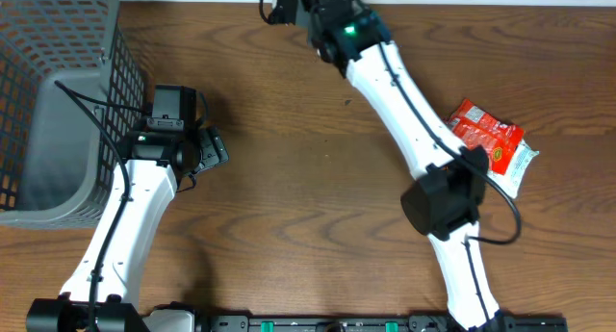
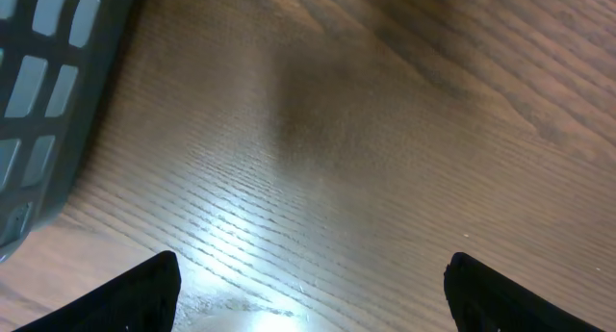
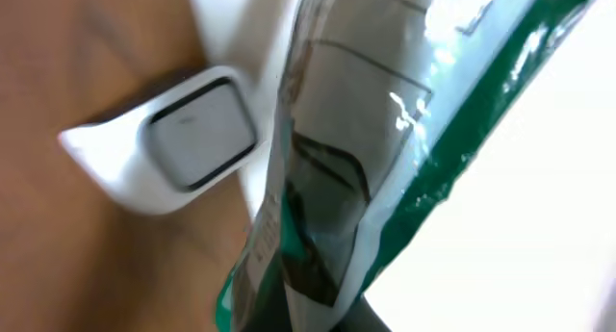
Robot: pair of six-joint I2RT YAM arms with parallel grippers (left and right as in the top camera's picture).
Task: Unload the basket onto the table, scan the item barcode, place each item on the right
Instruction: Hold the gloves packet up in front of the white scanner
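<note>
Right wrist view: the green-and-white crinkly plastic packet (image 3: 385,149) is a close blur, and I can't read its print. It runs off the top and bottom edges and covers part of the white plastic scanner housing with a rounded grey window (image 3: 188,140).

Overhead, the top edge crops my right claw (image 1: 282,3), and my right arm hides part of the red foil snack bag (image 1: 486,140). The left edge cuts the grey mesh plastic basket (image 1: 58,111).

In the left wrist view, my left claw (image 2: 308,308) shows only its black fingertips (image 2: 144,293).
</note>
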